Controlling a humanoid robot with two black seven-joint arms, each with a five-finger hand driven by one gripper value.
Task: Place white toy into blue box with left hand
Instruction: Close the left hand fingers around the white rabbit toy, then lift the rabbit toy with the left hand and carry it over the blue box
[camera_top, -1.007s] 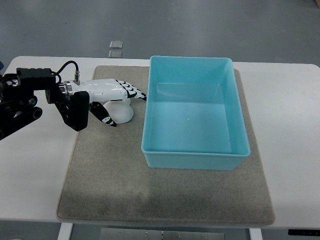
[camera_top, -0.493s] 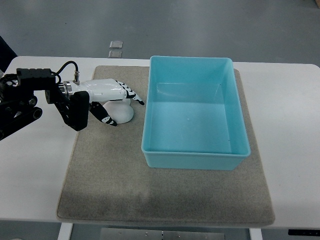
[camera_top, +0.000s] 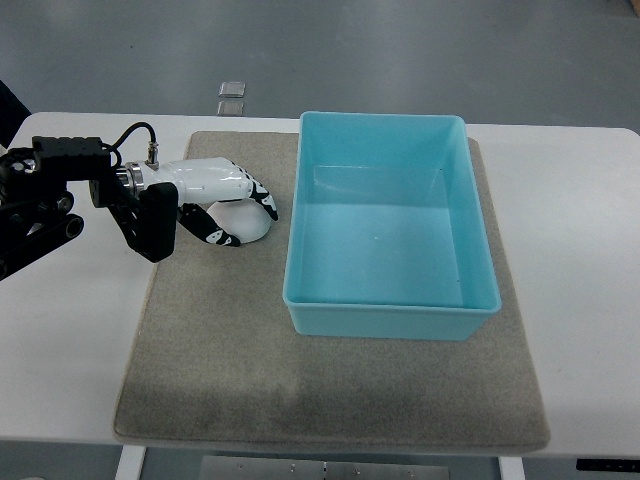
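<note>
The white toy (camera_top: 246, 222) is a rounded white lump resting on the grey mat, a little left of the blue box (camera_top: 388, 310). My left hand (camera_top: 245, 213) comes in from the left edge and lies over the toy. Its white fingers with black tips curl down around the toy's top and front, but it is still closing on the toy. The toy still touches the mat. Part of it is hidden under the palm. The blue box is an open rectangular tub with nothing inside.
A grey mat (camera_top: 220, 350) covers the middle of the white table (camera_top: 580, 280), and the box stands on its right half. Black arm parts and a cable (camera_top: 60, 190) lie at the left edge. Two small square tiles (camera_top: 232, 97) lie on the floor beyond.
The left hand's fingers, stretched out toward the box a second ago, have curled down and are still closing around the white toy. The arm and the box have stayed put.
</note>
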